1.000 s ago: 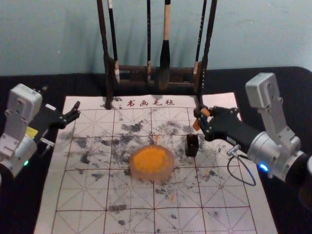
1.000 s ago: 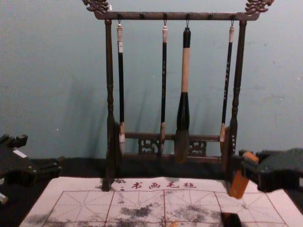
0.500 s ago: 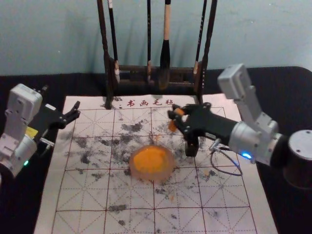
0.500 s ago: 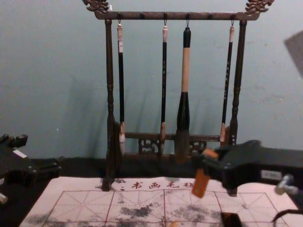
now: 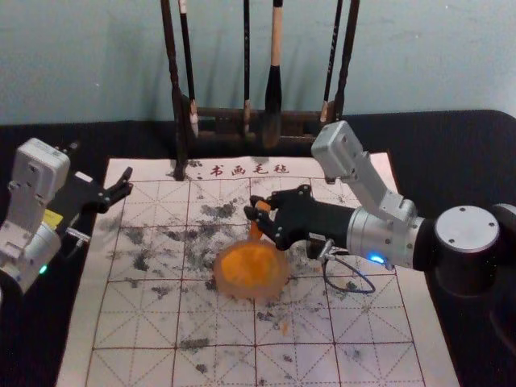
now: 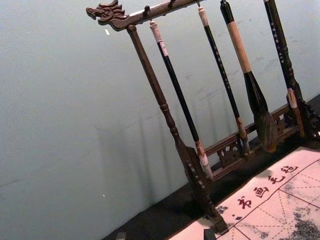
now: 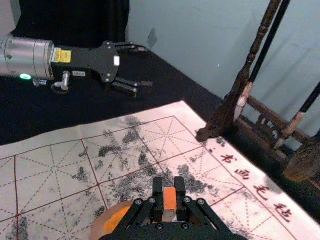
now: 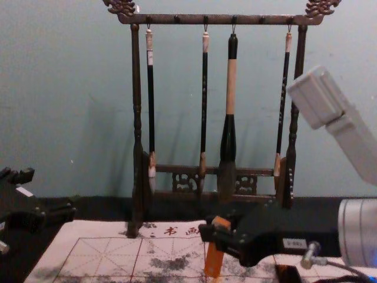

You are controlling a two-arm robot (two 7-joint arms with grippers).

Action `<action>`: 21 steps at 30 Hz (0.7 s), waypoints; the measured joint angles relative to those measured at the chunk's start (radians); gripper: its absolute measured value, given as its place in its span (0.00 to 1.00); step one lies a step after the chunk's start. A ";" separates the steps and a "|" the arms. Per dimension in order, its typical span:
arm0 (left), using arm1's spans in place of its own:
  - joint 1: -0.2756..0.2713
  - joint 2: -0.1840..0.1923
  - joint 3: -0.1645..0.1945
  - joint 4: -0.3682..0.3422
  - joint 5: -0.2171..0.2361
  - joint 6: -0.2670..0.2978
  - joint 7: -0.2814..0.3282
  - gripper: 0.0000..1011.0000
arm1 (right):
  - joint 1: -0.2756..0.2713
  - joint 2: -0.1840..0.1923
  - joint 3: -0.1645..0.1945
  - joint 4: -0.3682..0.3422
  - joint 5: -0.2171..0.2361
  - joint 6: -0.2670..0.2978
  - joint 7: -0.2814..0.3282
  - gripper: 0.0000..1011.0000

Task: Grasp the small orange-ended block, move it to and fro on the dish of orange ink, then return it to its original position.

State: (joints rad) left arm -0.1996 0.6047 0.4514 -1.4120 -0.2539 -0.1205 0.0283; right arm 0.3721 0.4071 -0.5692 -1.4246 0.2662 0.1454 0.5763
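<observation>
While the orange block [image 5: 255,231] is gripped by the right end effector [image 5: 260,214], it is held over the mat [image 5: 387,363] near the far rim of the ink dish [image 5: 280,276]. The block is clamped between both fingertips, seen in the right wrist view, with its orange top exposed between them. In the chest view it is held nearly upright, slightly tilted, with its lower part sticking out below the fingers. Whether the dish or mat is touched by its lower end cannot be told. The right arm is extended inward from the robot's right, above a dark block [image 8: 288,273], which is partly hidden by it in the head view.

Orange ink is contained in the dish, which is set around the middle of the mat. The left end effector [image 5: 122,189] is parked at the mat's left edge, open, fingers spread, nothing held.

The mat is marked with a red grid, dark ink stains and red characters along its far side. It is laid on the black-covered desk [image 5: 476,161]. Behind, four brushes [image 8: 230,88] are hung from a carved wooden rack [image 8: 177,20].
</observation>
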 joint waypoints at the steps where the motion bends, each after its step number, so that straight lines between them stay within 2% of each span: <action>1: 0.000 0.000 0.000 0.000 0.000 0.000 0.000 0.99 | 0.005 -0.003 -0.006 0.009 0.000 0.002 0.003 0.13; 11: 0.000 0.000 0.000 0.000 0.000 0.000 0.000 0.99 | 0.026 -0.016 -0.036 0.047 0.002 0.019 0.010 0.13; 21: 0.000 0.000 0.000 0.000 0.000 0.000 0.000 0.99 | 0.034 -0.031 -0.048 0.069 0.004 0.036 -0.001 0.13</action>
State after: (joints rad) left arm -0.1995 0.6047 0.4514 -1.4120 -0.2539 -0.1205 0.0283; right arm 0.4056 0.3758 -0.6173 -1.3560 0.2707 0.1818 0.5755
